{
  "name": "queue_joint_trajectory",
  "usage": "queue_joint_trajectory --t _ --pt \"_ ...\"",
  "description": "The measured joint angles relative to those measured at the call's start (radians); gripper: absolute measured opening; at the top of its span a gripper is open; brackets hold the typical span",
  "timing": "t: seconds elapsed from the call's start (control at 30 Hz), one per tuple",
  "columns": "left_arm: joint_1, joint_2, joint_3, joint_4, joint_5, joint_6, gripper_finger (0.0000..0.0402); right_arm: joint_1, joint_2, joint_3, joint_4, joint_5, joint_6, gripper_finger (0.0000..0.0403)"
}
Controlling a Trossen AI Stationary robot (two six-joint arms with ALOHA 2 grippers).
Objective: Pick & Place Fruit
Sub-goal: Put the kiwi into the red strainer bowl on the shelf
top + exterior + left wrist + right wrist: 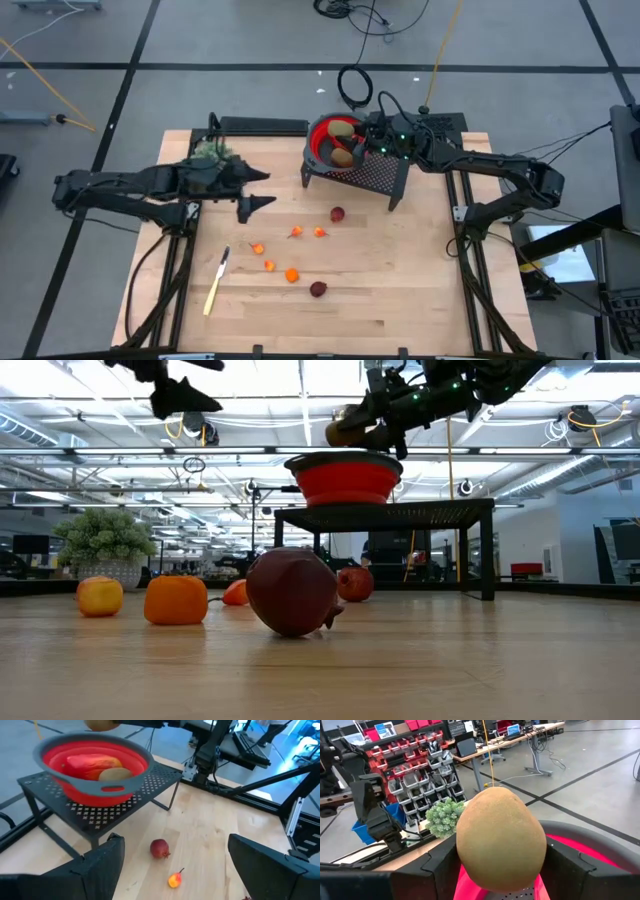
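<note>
A red bowl (330, 142) stands on a black mesh stand (372, 178) at the table's far middle. In it lie an elongated red-orange fruit (92, 762) and a brownish-green oval (117, 774). My right gripper (352, 140) hovers over the bowl, shut on a second brownish-green oval (500, 840). Two dark red balls (337, 214) (318, 289) and several tiny orange bits (291, 274) lie on the wood. My left gripper (262, 190) hangs open above the table, left of the bowl, holding nothing. My right gripper pinches the brownish-green oval by its two opposite sides (465, 855) between its two fingers (432, 867). The fingers lie about level and come from the table's right side. The oval is lifted clear, above the bowl's rim (592, 837).
A bushy green clump (210, 152) sits at the far left of the table, behind my left arm. A yellow-handled knife (216, 282) lies near the front left. The table's front and right parts are bare wood.
</note>
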Motion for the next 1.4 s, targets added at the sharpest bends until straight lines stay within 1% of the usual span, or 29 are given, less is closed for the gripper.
queue_joint_trajectory --t 0.17,0.3,0.43,0.67,0.93,1.23,1.4 --pt "0.000 -0.094 -0.055 -0.029 -0.026 -0.003 0.0353 0.000 0.006 0.000 0.004 0.000 0.020 0.0222" --pt "0.000 -0.149 -0.094 -0.031 -0.036 -0.004 0.0353 0.002 0.050 -0.001 0.030 0.000 0.061 0.0222" --pt "0.000 -0.181 -0.124 -0.031 -0.037 -0.020 0.0353 0.002 0.093 -0.001 0.121 -0.002 0.076 0.0222" --pt "0.000 -0.191 -0.143 -0.031 -0.037 -0.033 0.0353 0.002 0.129 0.000 0.129 0.017 0.083 0.0222" --pt "0.000 -0.191 -0.143 -0.030 -0.043 -0.032 0.0353 0.002 0.130 0.000 0.080 0.025 0.083 0.0222" --pt "0.000 -0.191 -0.143 -0.030 -0.043 -0.035 0.0353 0.023 0.130 0.000 0.120 0.025 0.079 0.0222" --pt "0.000 -0.191 -0.143 -0.029 -0.043 -0.041 0.0353 0.024 0.130 0.035 0.108 0.023 0.071 0.0222"
